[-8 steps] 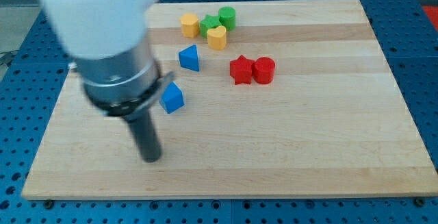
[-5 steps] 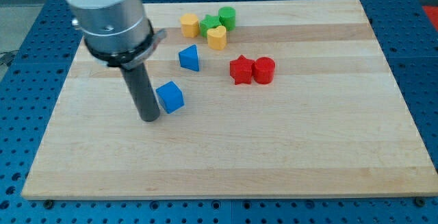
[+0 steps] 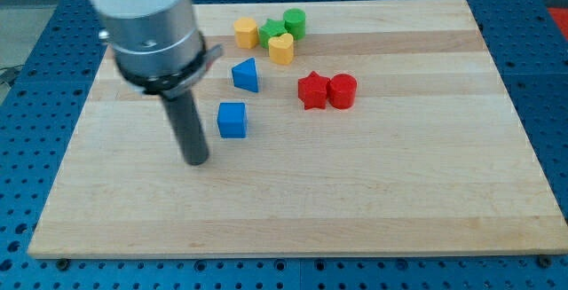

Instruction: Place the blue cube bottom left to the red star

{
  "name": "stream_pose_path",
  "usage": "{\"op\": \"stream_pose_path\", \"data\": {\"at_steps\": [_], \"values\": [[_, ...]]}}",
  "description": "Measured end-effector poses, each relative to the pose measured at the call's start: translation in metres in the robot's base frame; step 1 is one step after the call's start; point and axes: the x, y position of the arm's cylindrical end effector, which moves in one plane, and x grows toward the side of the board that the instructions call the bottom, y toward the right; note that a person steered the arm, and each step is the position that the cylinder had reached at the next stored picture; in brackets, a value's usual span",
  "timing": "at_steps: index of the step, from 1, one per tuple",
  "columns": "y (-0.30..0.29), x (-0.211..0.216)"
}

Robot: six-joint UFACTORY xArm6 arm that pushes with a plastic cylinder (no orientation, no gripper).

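The blue cube (image 3: 232,120) lies on the wooden board (image 3: 373,192), left of centre. The red star (image 3: 311,90) lies up and to the right of it, touching a red cylinder (image 3: 343,90) on its right. My tip (image 3: 196,159) rests on the board just left of and slightly below the blue cube, a small gap apart from it.
A blue triangular block (image 3: 246,75) sits above the cube. At the view's top are a yellow hexagonal block (image 3: 246,33), a green block (image 3: 272,32), a green cylinder (image 3: 295,23) and a yellow heart-like block (image 3: 281,49).
My tip swung up from the lower left to the cube's left side. The blue cube slid a little to the right and turned square to the view.
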Motion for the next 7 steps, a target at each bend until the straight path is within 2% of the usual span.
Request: {"op": "stream_pose_path", "data": {"at_steps": [1, 2, 4, 5, 7], "values": [[-0.002, -0.025], [-0.002, -0.025], [0.056, -0.027], [0.056, -0.027], [-0.005, -0.032]]}}
